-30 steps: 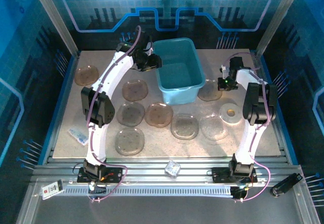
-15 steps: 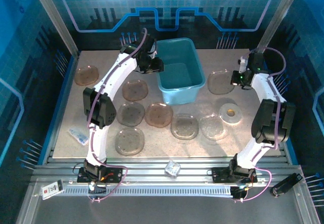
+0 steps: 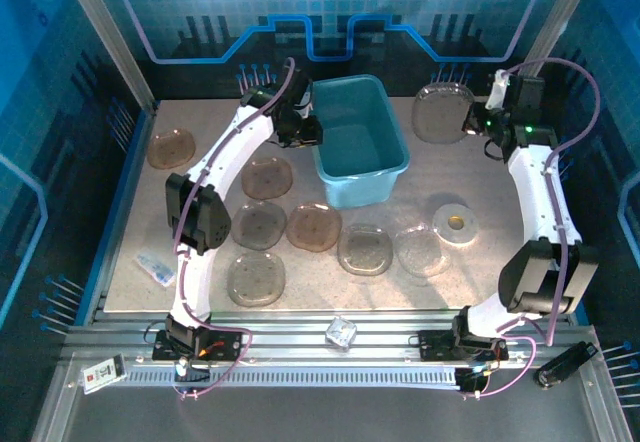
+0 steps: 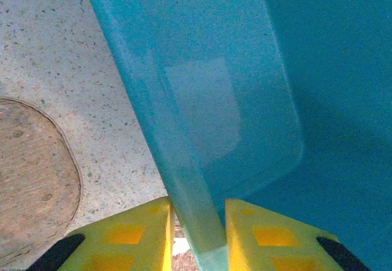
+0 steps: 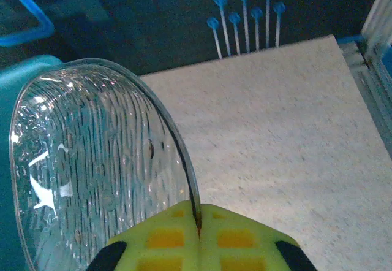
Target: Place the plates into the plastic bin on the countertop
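One beige speckled desk (image 3: 480, 282) carries the whole job. At its far middle stands the teal plastic bin (image 3: 360, 142). No plate can be made out inside it, so by my reading the task has barely begun.

Seven plates (image 3: 365, 249) lie flat on the desk. Six are spread along the bin's near side and to its left, and one brown plate (image 3: 170, 147) sits alone at the far left. All seven are left to move. An eighth, a clear plate (image 3: 443, 112), is up off the desk, held on edge just right of the bin's far right corner. It looks to be the first one going in.

The right claw (image 3: 478, 122) pinches that plate's rim. The left claw (image 3: 305, 130) sits at the bin's left wall.

The top view gives the count and the layout. The left wrist view adds the grip: the yellow fingers (image 4: 147, 234) straddle the bin's wall, one outside and one inside, closing onto it. It also shows bare teal floor within. The right wrist view adds the plate's ribbed surface and its thin edge caught between the pads.
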`<action>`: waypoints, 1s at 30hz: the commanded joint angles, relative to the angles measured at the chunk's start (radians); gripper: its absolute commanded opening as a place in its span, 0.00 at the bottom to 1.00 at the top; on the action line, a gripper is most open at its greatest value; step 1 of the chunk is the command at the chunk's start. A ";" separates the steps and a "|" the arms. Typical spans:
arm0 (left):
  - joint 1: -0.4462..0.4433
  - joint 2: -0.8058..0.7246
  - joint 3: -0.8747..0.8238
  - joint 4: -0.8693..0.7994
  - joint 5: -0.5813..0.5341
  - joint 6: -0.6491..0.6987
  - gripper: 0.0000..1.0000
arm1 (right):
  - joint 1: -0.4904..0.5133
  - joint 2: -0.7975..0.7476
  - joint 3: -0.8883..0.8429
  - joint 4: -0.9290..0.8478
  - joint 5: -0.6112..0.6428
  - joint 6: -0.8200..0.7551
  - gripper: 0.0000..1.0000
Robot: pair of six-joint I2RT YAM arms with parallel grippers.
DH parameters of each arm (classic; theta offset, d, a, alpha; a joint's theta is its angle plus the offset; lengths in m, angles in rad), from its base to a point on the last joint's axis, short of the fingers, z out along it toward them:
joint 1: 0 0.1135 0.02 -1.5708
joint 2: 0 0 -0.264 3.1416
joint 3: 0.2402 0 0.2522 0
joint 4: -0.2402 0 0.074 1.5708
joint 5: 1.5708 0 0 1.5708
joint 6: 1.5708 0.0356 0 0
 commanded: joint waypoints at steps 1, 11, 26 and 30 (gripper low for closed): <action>-0.015 -0.007 -0.015 -0.033 0.006 0.022 0.27 | 0.042 -0.019 0.046 -0.005 0.000 0.060 0.00; -0.024 -0.039 -0.066 -0.001 0.016 -0.001 0.25 | 0.195 -0.035 0.060 0.015 0.066 0.254 0.00; -0.031 -0.104 -0.128 0.057 0.026 -0.051 0.38 | 0.403 -0.063 -0.074 0.190 0.247 0.721 0.00; -0.025 -0.139 -0.129 0.085 0.005 -0.051 0.40 | 0.474 -0.050 -0.052 0.153 0.357 0.835 0.00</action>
